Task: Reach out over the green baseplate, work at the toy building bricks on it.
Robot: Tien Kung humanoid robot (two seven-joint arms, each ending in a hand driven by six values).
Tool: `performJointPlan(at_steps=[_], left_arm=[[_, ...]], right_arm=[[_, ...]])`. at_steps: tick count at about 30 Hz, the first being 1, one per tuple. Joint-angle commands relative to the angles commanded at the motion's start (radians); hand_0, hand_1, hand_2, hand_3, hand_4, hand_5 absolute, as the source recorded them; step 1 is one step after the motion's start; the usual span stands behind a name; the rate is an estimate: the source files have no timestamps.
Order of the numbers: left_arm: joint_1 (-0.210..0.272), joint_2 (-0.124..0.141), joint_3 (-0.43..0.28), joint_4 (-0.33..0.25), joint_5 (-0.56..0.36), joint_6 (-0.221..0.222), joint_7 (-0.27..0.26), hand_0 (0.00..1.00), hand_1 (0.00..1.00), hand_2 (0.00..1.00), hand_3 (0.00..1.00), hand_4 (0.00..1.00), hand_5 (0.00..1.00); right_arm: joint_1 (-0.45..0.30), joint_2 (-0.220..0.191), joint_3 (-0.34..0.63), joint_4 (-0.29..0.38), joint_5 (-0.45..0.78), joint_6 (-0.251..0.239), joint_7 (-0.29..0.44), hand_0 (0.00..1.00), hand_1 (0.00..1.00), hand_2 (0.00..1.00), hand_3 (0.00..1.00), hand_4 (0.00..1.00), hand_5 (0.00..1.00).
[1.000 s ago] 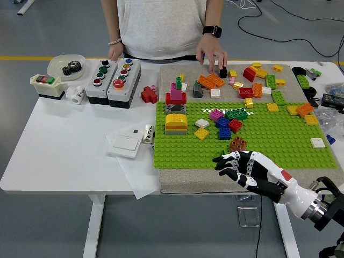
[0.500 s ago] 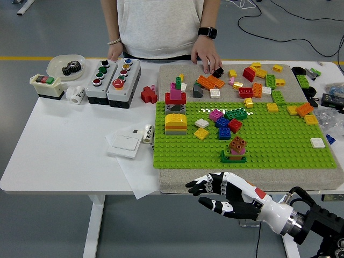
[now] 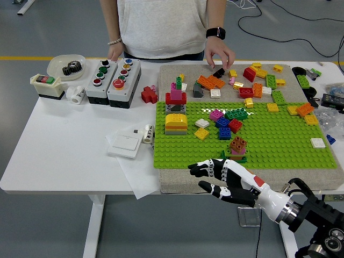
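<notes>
Covering the right half of the white table [image 3: 64,156], a beige mat [image 3: 177,185] carries the green baseplate [image 3: 279,145], whose near edge runs close to the table's front edge. At the far edge a person [image 3: 161,27] rests one hand [image 3: 219,54] over a black brick [image 3: 219,72] among loose bricks. The robot's right hand [image 3: 223,180] hovers at the baseplate's near edge, fingers spread and holding nothing, just in front of a small brown-topped brick stack [image 3: 237,149].
</notes>
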Motion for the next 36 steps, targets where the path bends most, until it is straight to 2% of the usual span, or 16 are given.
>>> performJointPlan(at_steps=[16, 31, 36], left_arm=[[-0.004, 0.000, 0.002, 0.000, -0.003, 0.000, -0.001, 0.480, 0.573, 0.632, 0.578, 0.599, 0.679], [-0.002, -0.002, 0.001, -0.001, -0.003, 0.001, 0.000, 0.480, 0.571, 0.634, 0.578, 0.600, 0.676], [0.001, -0.003, 0.001, -0.001, -0.004, 0.003, 0.000, 0.482, 0.571, 0.634, 0.578, 0.601, 0.674]], right_arm=[[0.113, 0.047, -0.005, -0.175, 0.049, -0.058, 0.080, 0.848, 0.781, 0.797, 0.677, 0.799, 0.587], [0.095, 0.055, 0.011, -0.194, 0.049, -0.056, 0.087, 0.840, 0.775, 0.792, 0.672, 0.829, 0.614], [0.050, 0.055, 0.047, -0.176, 0.022, -0.050, 0.092, 0.833, 0.771, 0.787, 0.668, 0.831, 0.616]])
